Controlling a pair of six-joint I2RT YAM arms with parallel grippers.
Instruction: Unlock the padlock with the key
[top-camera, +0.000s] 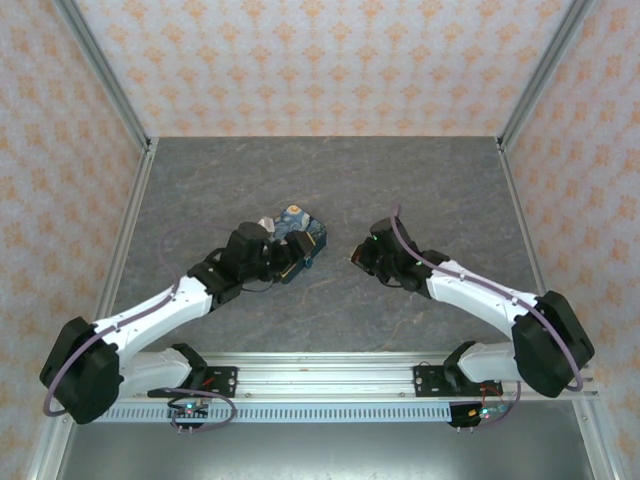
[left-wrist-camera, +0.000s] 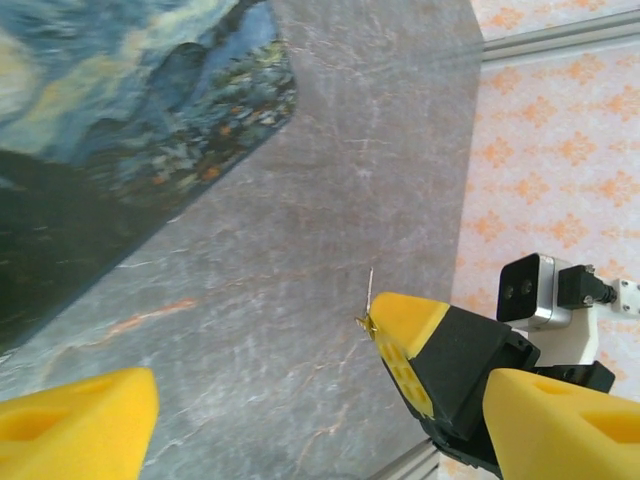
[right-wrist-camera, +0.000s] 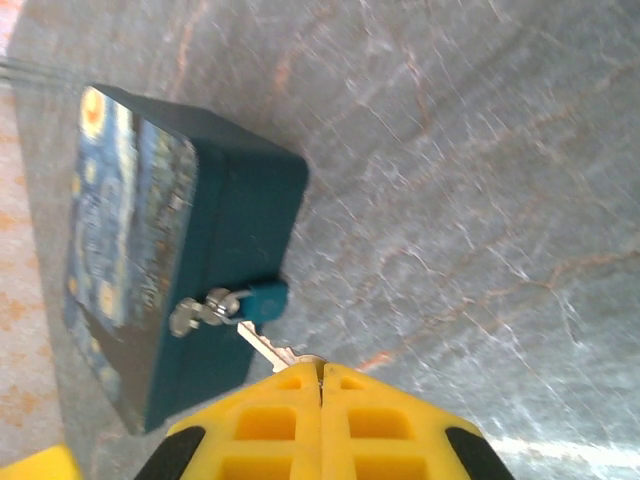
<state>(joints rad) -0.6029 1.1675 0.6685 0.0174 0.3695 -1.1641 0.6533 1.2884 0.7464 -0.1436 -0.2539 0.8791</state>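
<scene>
In right-wrist view, key (right-wrist-camera: 265, 300) in right claw (right-wrist-camera: 322, 370)

The box (right-wrist-camera: 125, 250) bears a swirling dark-blue and yellow night-sky painting, with plain teal sides. The key (right-wrist-camera: 265, 302) has a silver blade. The table (right-wrist-camera: 480, 200) is grey, marbled, with faint orange veins. The right gripper (right-wrist-camera: 322, 375) is bright yellow.
</scene>
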